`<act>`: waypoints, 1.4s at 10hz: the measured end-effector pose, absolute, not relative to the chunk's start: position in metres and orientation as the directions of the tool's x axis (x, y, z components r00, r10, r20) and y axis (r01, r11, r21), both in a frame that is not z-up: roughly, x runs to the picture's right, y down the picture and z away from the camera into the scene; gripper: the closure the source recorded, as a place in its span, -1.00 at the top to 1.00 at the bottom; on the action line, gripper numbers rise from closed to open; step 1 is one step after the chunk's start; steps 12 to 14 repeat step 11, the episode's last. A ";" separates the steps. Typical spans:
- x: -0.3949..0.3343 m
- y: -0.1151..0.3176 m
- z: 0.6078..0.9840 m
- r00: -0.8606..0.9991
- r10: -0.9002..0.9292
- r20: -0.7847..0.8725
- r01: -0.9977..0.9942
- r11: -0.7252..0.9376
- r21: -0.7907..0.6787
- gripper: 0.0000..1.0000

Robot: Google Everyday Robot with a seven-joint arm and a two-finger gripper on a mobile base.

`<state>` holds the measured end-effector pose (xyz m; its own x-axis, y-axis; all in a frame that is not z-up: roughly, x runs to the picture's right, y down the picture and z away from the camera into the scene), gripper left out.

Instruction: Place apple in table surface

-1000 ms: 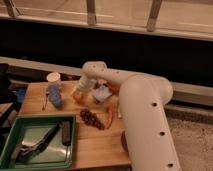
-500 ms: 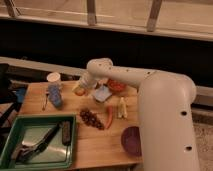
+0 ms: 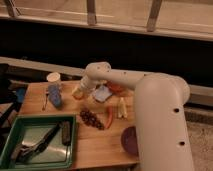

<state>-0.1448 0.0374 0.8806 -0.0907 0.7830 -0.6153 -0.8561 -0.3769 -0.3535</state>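
The apple [image 3: 77, 93], small and yellow-orange, is at the far middle of the wooden table surface [image 3: 95, 145], right at the tip of my gripper [image 3: 80, 91]. I cannot tell whether it rests on the wood or is held just above it. My white arm [image 3: 150, 100] reaches in from the right, bends at a round joint [image 3: 96, 72], and points down-left to the apple.
A green tray [image 3: 10, 150] with dark utensils sits at front left. A dark red grape cluster [image 3: 91, 119], red pepper [image 3: 110, 118], pale banana [image 3: 121, 107], purple bowl [image 3: 131, 141], blue-white packet [image 3: 102, 93], blue item [image 3: 54, 95] and white cup [image 3: 53, 77] lie around.
The arm's large link has swung to the right, uncovering the banana and purple bowl. The gripper end stays near the apple at the far middle of the table.
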 end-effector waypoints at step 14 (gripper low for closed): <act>-0.156 0.062 0.910 -0.086 0.727 -0.682 -0.854 -0.406 -0.325 0.26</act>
